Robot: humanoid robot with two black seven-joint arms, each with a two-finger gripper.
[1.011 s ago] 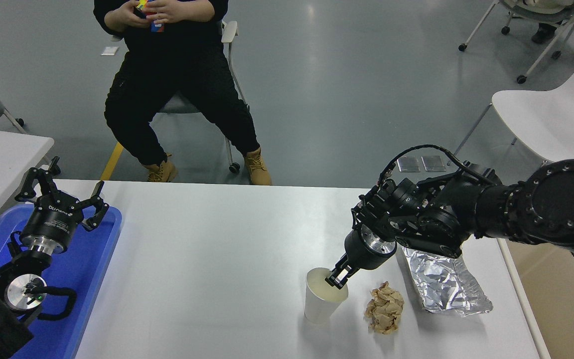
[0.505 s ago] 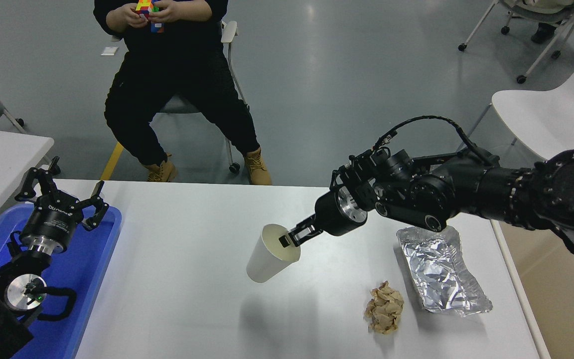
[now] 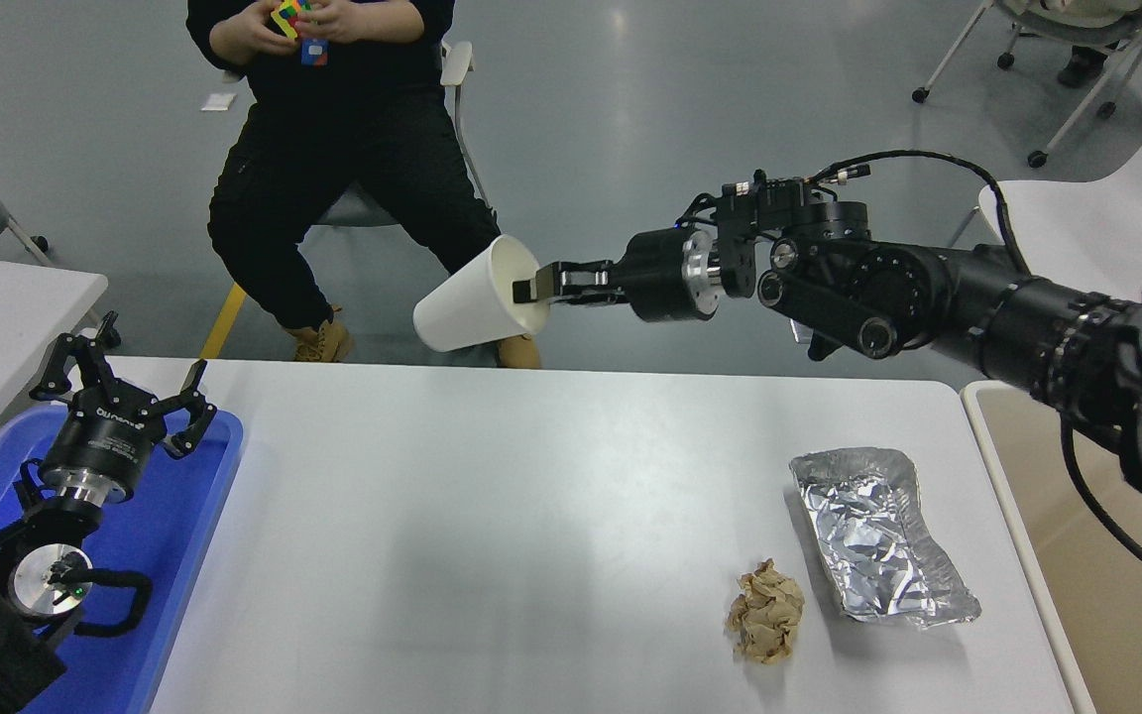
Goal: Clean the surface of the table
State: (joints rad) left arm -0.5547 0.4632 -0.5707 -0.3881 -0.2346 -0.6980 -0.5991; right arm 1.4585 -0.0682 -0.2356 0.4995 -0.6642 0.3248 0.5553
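— Stretching widest in front of me is the table surface (image 3: 492, 516), its long axis running left to right, its near edge cut off at the bottom.

— And on it?

— A crumpled foil tray (image 3: 878, 535) toward the right end, a brown paper wad (image 3: 765, 623) just beside it. A blue tray (image 3: 170, 526) sits at the left end, partly hidden by my left gripper (image 3: 120, 392), parked there with fingers spread.

— Your right one?

— My right gripper (image 3: 531, 290) pinches the rim of a white paper cup (image 3: 467, 309), one finger inside, held high above the table. The cup lies tilted, mouth toward my wrist, base pointing left.

— Behind?

— A seated person (image 3: 333, 149), head cut off.
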